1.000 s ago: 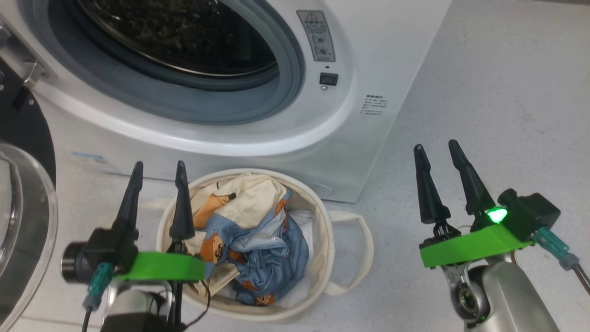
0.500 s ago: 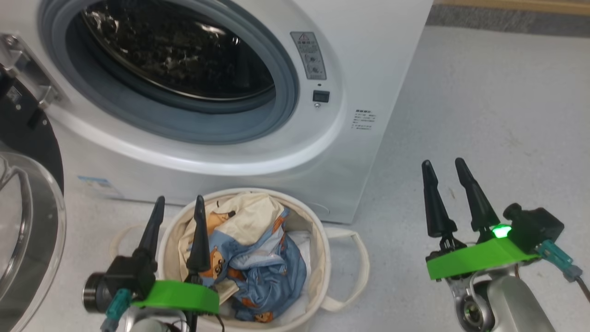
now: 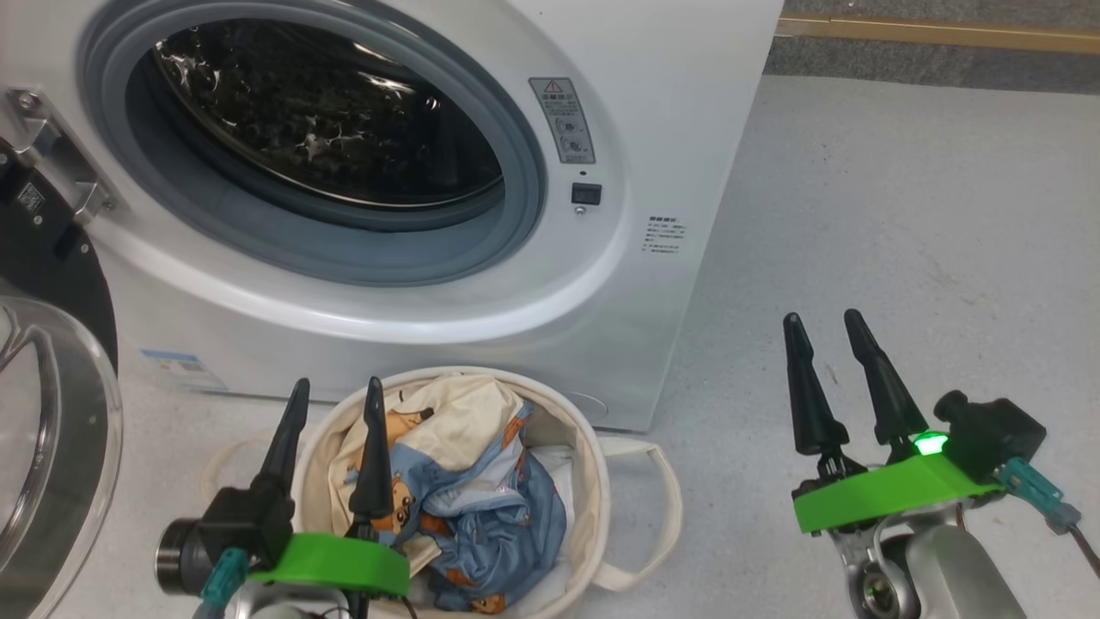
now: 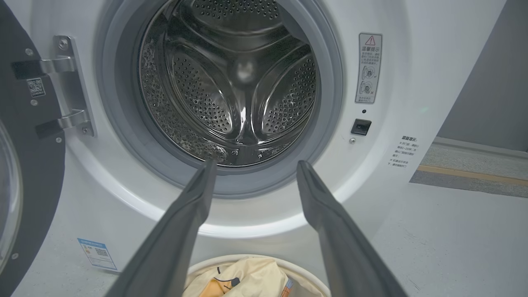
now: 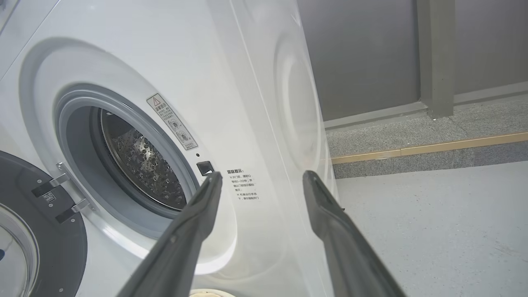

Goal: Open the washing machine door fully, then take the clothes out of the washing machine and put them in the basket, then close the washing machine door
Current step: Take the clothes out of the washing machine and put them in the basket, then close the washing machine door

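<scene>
Light-blue bear-print clothes [image 3: 481, 507] sit in round cream canvas basket [image 3: 593, 481], drum [image 4: 231, 82] looks empty, left gripper [image 3: 337, 383] & right gripper [image 3: 820, 316] gape empty; next: push black-rimmed glass door [image 3: 43, 284] at 9 o'clock shut.

Light-blue clothes [image 3: 490, 507] with orange-brown bears, cream basket [image 3: 593, 481], white washing machine [image 3: 653, 129].

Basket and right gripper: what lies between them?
Bare floor, plus the basket's own handle loop, between it and the right gripper, in the head view.

Clothes [image 3: 490, 507] in the basket [image 3: 599, 499] before the washing machine [image 3: 679, 112], door [image 3: 60, 430] wide open.
</scene>
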Controlling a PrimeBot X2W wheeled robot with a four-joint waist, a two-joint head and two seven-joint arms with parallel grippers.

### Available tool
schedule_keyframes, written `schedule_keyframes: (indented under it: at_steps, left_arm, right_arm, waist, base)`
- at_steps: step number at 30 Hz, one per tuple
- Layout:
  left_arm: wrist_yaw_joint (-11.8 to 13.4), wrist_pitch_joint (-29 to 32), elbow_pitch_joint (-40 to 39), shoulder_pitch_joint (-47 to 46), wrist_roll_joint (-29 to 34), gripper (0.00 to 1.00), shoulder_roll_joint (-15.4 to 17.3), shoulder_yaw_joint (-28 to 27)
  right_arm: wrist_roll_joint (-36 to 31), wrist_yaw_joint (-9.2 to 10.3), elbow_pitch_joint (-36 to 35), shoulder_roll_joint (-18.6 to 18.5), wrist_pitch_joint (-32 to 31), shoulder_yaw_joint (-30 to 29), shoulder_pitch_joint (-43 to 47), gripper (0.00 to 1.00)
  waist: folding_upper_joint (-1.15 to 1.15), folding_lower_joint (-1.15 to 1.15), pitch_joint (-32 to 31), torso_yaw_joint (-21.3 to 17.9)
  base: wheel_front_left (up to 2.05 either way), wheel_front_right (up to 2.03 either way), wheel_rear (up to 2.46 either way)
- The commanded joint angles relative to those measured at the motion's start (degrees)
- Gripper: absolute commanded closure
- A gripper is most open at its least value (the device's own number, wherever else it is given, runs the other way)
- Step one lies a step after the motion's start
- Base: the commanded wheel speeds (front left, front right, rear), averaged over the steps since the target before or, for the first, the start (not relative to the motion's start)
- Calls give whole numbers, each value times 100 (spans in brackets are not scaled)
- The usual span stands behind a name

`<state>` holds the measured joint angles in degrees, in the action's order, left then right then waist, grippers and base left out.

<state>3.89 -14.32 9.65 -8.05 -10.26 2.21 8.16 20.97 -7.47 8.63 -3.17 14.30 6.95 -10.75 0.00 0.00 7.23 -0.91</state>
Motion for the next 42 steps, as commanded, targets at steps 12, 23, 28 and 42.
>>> schedule_keyframes:
  at_steps: [12,23,28,42]
  left_arm:
    - [-59,-68,-116,-105,257,0,67,-154]
    - [-81,-68,-77,-67,274,0,67,-132]
    - [-83,-68,-74,-49,258,0,67,-116]
    - [-91,-68,-55,-16,154,0,66,-99]
  right_arm:
    - [51,-2,-128,29,70,186,-58,0]
    - [51,-2,-116,29,70,227,-22,0]
    - [45,-2,-105,29,70,254,-4,0]
    - [46,-2,-88,29,70,298,15,0]
  waist:
    - [0,0,44,-37]
    - [0,0,-29,-39]
    - [0,0,-55,-36]
    - [0,0,-68,-26]
  base:
    - [0,0,0]
    - [0,0,0]
    - [0,0,0]
    - [0,0,0]
